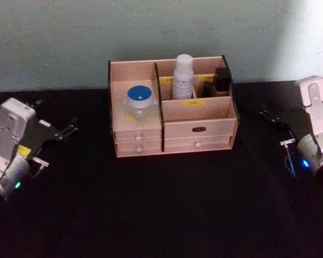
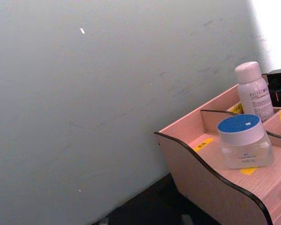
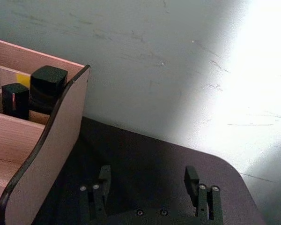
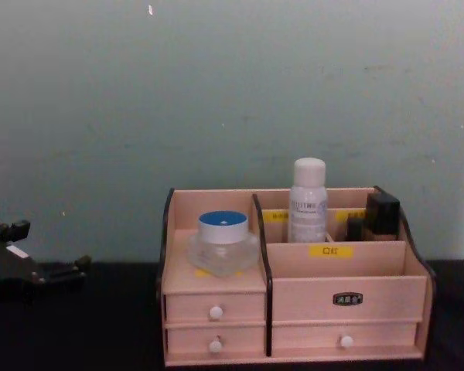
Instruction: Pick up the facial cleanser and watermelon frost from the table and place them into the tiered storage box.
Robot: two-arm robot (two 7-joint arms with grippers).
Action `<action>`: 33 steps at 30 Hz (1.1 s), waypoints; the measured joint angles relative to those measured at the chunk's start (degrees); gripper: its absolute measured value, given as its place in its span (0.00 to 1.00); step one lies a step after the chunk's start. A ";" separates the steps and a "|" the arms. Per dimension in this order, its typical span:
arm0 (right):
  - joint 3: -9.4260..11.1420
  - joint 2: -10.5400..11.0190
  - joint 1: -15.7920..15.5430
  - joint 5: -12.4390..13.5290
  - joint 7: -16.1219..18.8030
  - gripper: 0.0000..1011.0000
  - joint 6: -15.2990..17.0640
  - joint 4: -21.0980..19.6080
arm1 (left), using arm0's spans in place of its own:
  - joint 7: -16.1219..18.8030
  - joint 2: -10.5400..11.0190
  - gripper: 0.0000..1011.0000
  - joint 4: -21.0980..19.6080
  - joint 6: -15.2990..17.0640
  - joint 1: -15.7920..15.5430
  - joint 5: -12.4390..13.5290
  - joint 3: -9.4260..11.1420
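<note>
The tiered storage box (image 1: 196, 129) stands at the back middle of the black table, also in the chest view (image 4: 340, 267). A clear jar with a blue lid (image 1: 139, 102) (image 2: 243, 140) (image 4: 223, 241) rests on its left tier. A white bottle (image 1: 183, 76) (image 2: 254, 91) (image 4: 307, 199) stands upright in a rear compartment. I cannot tell which of the two is the facial cleanser and which the watermelon frost. My left gripper (image 1: 58, 115) (image 4: 45, 247) is open at the far left, well away from the box. Far to the right, my right gripper (image 1: 273, 121) (image 3: 147, 180) is open with nothing between its fingers.
Two small black items (image 1: 222, 80) (image 3: 47, 89) (image 4: 381, 212) stand in the box's rear right compartment. A pale green wall (image 4: 232, 93) runs close behind the box. Bare black tabletop (image 1: 167, 204) stretches in front of the box and between the arms.
</note>
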 joint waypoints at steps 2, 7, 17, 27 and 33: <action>0.00 0.00 0.00 0.01 0.00 0.99 0.00 0.00 | 0.00 0.00 0.99 0.00 0.00 0.00 0.00 0.00; 0.00 0.00 0.00 0.02 0.00 0.99 0.00 0.00 | 0.00 0.00 0.99 0.00 0.00 0.00 0.00 0.00; 0.00 0.00 0.00 0.05 0.00 0.99 0.00 0.00 | 0.00 0.00 0.99 0.00 0.00 0.00 0.00 0.00; 0.01 0.01 0.00 0.05 0.00 0.99 0.00 0.00 | 0.00 0.00 0.99 0.00 0.00 0.00 0.00 0.00; 0.00 0.01 0.00 0.05 0.00 0.99 0.00 0.00 | 0.00 0.00 0.99 0.00 0.00 0.00 0.00 0.00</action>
